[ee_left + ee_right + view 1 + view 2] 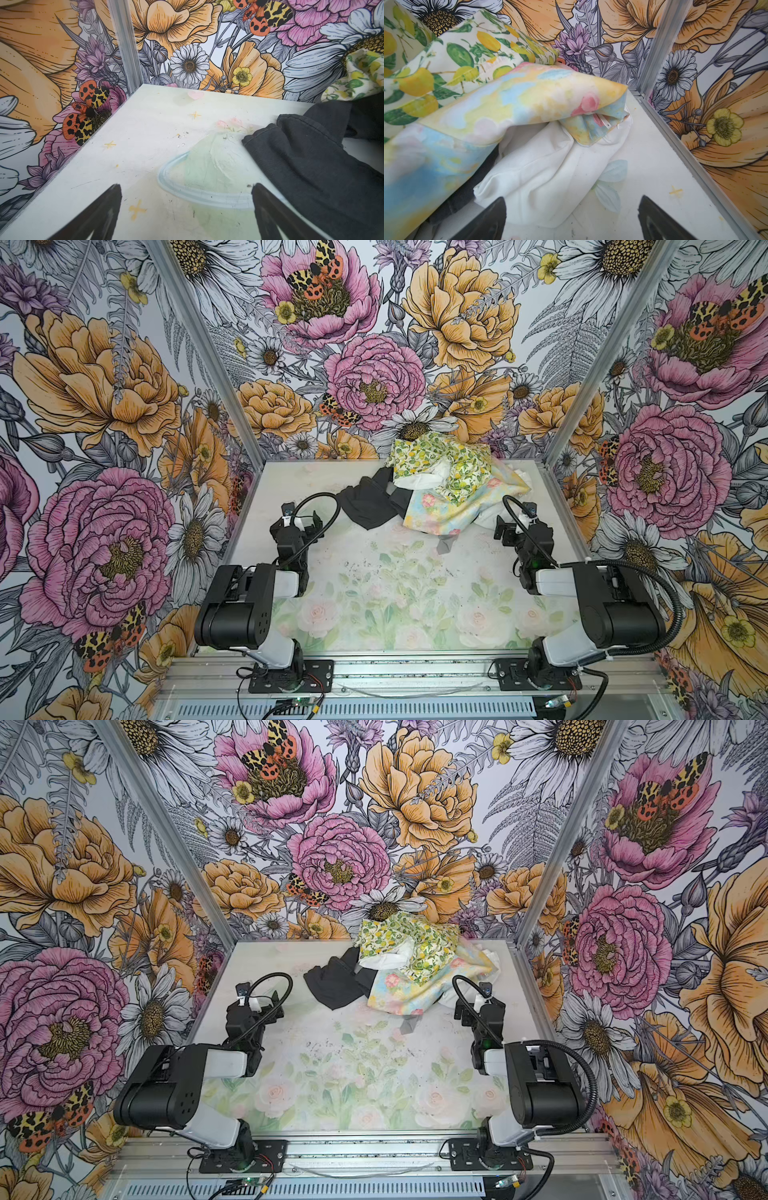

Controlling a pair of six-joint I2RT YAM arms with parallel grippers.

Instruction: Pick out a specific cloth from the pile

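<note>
The cloth (pixel 550 162) lies under the pile (pixel 444 485), seemingly with one fold exposed for gripping. Flanking the pile, right hand (pixel 573 199) and left hand (pixel 186 185) gape wide, both empty.

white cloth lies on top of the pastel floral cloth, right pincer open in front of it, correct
No: the white cloth lies under the pastel floral cloth, not on top; the right wrist view shows the floral one draped over it. The right pincer is indeed open in front of it.
</note>
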